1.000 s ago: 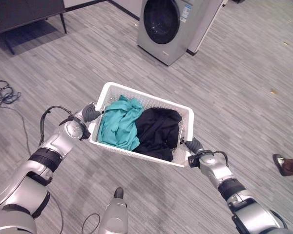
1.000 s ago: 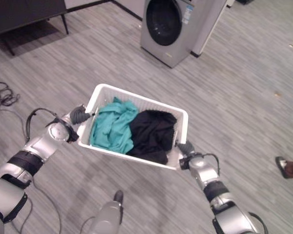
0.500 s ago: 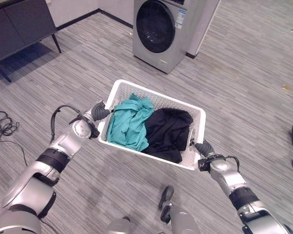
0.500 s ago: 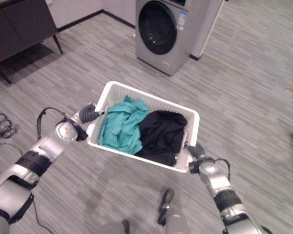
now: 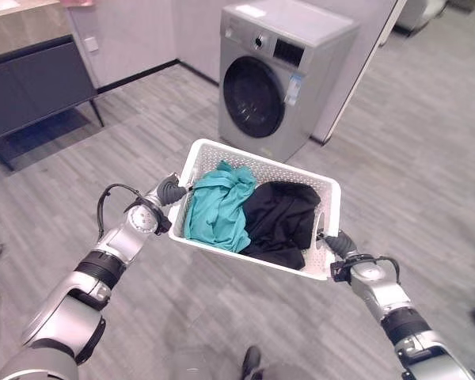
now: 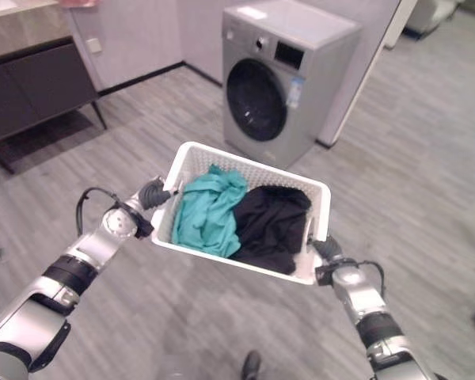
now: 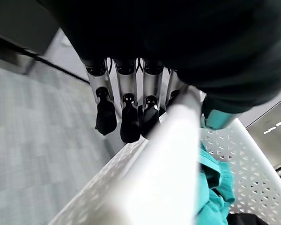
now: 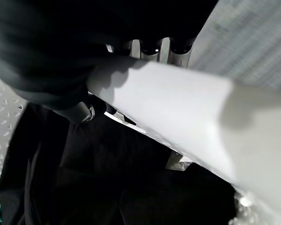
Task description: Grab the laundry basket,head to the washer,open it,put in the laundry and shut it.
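The left hand (image 5: pixel 168 192) curls its fingers (image 7: pixel 126 117) over one short end of the white perforated plastic laundry basket (image 5: pixel 222 155), teal and black clothes inside. The right hand (image 5: pixel 338 245) grips the opposite rim. The silver front-loading washer (image 5: pixel 273 75), door closed, stands just ahead.

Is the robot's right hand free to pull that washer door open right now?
Probably not. The right hand is curled round the rim of the laundry basket, as is the left hand, and the washer with its closed door stands beyond the basket.
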You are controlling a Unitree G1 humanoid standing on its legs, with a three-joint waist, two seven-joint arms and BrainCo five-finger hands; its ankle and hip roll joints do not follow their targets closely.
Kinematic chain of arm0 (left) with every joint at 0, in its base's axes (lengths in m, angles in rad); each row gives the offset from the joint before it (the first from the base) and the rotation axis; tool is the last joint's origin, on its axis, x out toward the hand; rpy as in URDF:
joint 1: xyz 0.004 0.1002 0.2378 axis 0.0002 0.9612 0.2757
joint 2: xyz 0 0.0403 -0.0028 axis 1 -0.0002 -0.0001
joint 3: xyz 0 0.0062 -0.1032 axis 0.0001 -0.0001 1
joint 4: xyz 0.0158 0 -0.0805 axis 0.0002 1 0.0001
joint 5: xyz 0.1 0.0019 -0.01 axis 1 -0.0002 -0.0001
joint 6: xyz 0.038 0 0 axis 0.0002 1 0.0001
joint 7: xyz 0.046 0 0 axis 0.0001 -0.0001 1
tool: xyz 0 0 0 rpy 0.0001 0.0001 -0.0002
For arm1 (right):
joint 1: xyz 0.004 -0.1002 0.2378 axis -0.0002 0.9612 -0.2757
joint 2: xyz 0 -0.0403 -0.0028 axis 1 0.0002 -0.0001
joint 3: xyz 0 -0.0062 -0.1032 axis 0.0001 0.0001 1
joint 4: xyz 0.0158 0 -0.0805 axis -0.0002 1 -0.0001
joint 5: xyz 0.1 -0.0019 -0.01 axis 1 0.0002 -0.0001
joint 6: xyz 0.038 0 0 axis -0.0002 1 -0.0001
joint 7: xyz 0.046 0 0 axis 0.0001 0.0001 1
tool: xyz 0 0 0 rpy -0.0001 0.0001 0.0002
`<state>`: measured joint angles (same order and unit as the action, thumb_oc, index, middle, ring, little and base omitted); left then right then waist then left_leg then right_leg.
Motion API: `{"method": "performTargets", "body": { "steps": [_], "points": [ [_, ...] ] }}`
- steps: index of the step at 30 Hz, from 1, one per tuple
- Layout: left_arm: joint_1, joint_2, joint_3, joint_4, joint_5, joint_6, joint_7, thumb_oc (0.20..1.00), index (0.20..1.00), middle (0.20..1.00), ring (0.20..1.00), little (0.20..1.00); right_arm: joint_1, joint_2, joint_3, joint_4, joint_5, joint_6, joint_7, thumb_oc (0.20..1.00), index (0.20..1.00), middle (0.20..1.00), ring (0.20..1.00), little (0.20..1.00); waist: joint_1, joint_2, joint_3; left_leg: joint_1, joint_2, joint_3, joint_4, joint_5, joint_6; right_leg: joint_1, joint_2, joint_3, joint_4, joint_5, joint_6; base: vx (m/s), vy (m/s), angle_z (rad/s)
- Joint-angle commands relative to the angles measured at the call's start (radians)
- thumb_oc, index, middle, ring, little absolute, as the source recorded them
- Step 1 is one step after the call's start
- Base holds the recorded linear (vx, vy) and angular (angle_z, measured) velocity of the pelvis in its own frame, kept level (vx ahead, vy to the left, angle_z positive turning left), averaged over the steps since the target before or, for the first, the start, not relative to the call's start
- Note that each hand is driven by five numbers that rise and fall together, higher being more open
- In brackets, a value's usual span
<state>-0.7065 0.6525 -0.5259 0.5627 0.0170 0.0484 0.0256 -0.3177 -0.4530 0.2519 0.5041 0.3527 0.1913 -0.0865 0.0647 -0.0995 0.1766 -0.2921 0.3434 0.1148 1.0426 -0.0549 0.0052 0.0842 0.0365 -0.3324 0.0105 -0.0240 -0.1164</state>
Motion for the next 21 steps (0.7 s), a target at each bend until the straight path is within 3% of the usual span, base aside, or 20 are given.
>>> {"method": "performTargets", "body": {
  "steps": [1, 4, 5, 8, 10, 13, 16, 18, 21],
  "points": [
    [-0.131, 0.065, 0.003, 0.014, -0.027, -0.01, 0.065, 0.2, 0.2, 0.2, 0.2, 0.2, -0.011, -0.038, -0.085, -0.143, 0.082, -0.135, 0.035, 0.2, 0.2, 0.2, 0.2, 0.2, 0.027, -0.014, -0.036, 0.162, 0.004, 0.065, -0.355, -0.042, -0.027, 0.008, -0.067, -0.029, -0.061, -0.014, 0.169, 0.24, 0.027, -0.06],
    [-0.145, 0.042, -0.008, 0.026, -0.023, -0.008, 0.069, 0.2, 0.2, 0.2, 0.2, 0.2, 0.012, -0.046, -0.093, -0.163, 0.07, -0.134, 0.038, 0.2, 0.2, 0.2, 0.2, 0.2, 0.022, -0.029, -0.032, 0.132, -0.018, 0.099, -0.651, -0.008, -0.047, 0.031, -0.085, -0.039, -0.061, -0.039, 0.176, 0.23, 0.071, -0.03],
    [-0.149, 0.039, -0.012, 0.034, -0.019, -0.013, 0.073, 0.2, 0.2, 0.2, 0.2, 0.2, 0.014, -0.046, -0.088, -0.16, 0.066, -0.138, 0.035, 0.2, 0.2, 0.2, 0.2, 0.2, 0.033, -0.027, -0.026, 0.114, -0.051, 0.066, -0.757, 0.045, -0.06, 0.045, -0.075, -0.032, -0.06, -0.048, 0.175, 0.27, 0.06, 0.07],
    [-0.153, 0.047, -0.025, 0.041, -0.028, -0.023, 0.071, 0.2, 0.2, 0.2, 0.2, 0.2, -0.004, -0.04, -0.081, -0.149, 0.069, -0.155, 0.03, 0.2, 0.2, 0.2, 0.2, 0.2, 0.072, -0.018, -0.01, 0.069, -0.152, -0.075, -1.013, 0.136, -0.07, 0.071, -0.044, -0.02, -0.035, -0.086, 0.162, 0.26, 0.078, -0.39],
    [-0.158, 0.053, -0.035, 0.044, -0.034, -0.026, 0.072, 0.2, 0.2, 0.2, 0.2, 0.2, -0.026, -0.033, -0.064, -0.135, 0.076, -0.162, 0.026, 0.2, 0.2, 0.2, 0.2, 0.2, 0.094, -0.01, -0.005, 0.041, -0.177, -0.151, -1.08, 0.148, -0.076, 0.087, -0.023, 0.0, -0.01, -0.12, 0.152, 0.28, 0.074, -0.59],
    [-0.176, 0.069, -0.051, 0.042, -0.044, -0.028, 0.076, 0.2, 0.2, 0.2, 0.2, 0.2, -0.076, -0.016, -0.035, -0.099, 0.089, -0.171, 0.014, 0.2, 0.2, 0.2, 0.2, 0.2, 0.114, -0.008, 0.001, 0.009, -0.178, -0.222, -1.075, 0.158, -0.079, 0.101, -0.004, 0.019, 0.026, -0.159, 0.143, 0.3, 0.1, 0.27],
    [-0.18, 0.092, -0.059, 0.025, -0.037, -0.024, 0.072, 0.2, 0.2, 0.2, 0.2, 0.2, -0.097, 0.007, -0.024, -0.08, 0.088, -0.166, 0.013, 0.2, 0.2, 0.2, 0.2, 0.2, 0.134, -0.01, -0.025, 0.038, -0.165, -0.215, -1.034, 0.164, -0.07, 0.135, -0.004, 0.036, 0.056, -0.197, 0.156, 0.37, 0.192, 0.0],
    [-0.193, 0.109, -0.081, 0.03, -0.036, -0.03, 0.073, 0.2, 0.2, 0.2, 0.2, 0.2, -0.099, 0.015, -0.033, -0.068, 0.085, -0.171, 0.008, 0.2, 0.2, 0.2, 0.2, 0.2, 0.148, -0.024, -0.036, 0.022, -0.188, -0.21, -0.921, 0.143, -0.064, 0.147, -0.031, 0.05, 0.115, -0.206, 0.17, 0.43, 0.267, -0.17],
    [-0.215, 0.13, -0.108, 0.034, -0.04, -0.033, 0.078, 0.2, 0.2, 0.2, 0.2, 0.2, -0.1, 0.018, -0.048, -0.05, 0.071, -0.166, 0.005, 0.2, 0.2, 0.2, 0.2, 0.2, 0.141, -0.04, -0.054, 0.064, -0.242, -0.179, -0.847, 0.079, -0.013, 0.108, -0.097, 0.064, 0.312, -0.13, 0.23, 0.42, 0.371, -0.32]
  ]
}}
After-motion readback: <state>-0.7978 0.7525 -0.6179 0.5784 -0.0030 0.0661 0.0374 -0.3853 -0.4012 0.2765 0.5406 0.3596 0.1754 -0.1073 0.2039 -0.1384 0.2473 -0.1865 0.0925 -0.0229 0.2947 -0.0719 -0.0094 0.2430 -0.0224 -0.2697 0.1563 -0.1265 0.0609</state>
